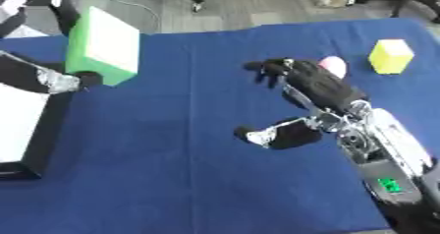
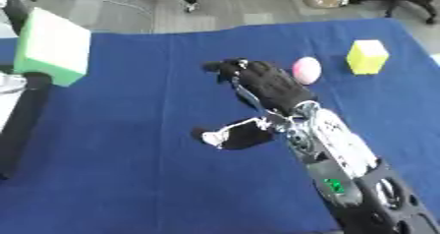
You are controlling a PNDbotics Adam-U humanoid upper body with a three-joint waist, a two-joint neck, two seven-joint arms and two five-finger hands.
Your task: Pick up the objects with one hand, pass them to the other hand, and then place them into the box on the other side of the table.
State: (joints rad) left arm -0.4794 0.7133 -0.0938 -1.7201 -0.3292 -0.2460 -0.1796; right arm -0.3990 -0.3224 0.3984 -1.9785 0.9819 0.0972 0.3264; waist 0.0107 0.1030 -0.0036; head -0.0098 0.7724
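Observation:
My right hand (image 1: pixel 322 85) lies open over the middle of the blue table, fingers stretched to the far left and thumb (image 1: pixel 258 135) spread toward me, holding nothing. A pink ball (image 2: pixel 306 70) sits just right of its fingers, partly hidden in the left eye view. A yellow block (image 1: pixel 391 56) stands farther right. At the far left a large green block with a white top (image 1: pixel 103 43) hangs tilted above the table, with my left hand (image 1: pixel 86 78) gripping it from the left.
A white-floored box with black walls (image 1: pixel 51 130) stands at the left edge, under and in front of the green block. The blue cloth (image 1: pixel 172 154) covers the table. Floor and chair legs show beyond the far edge.

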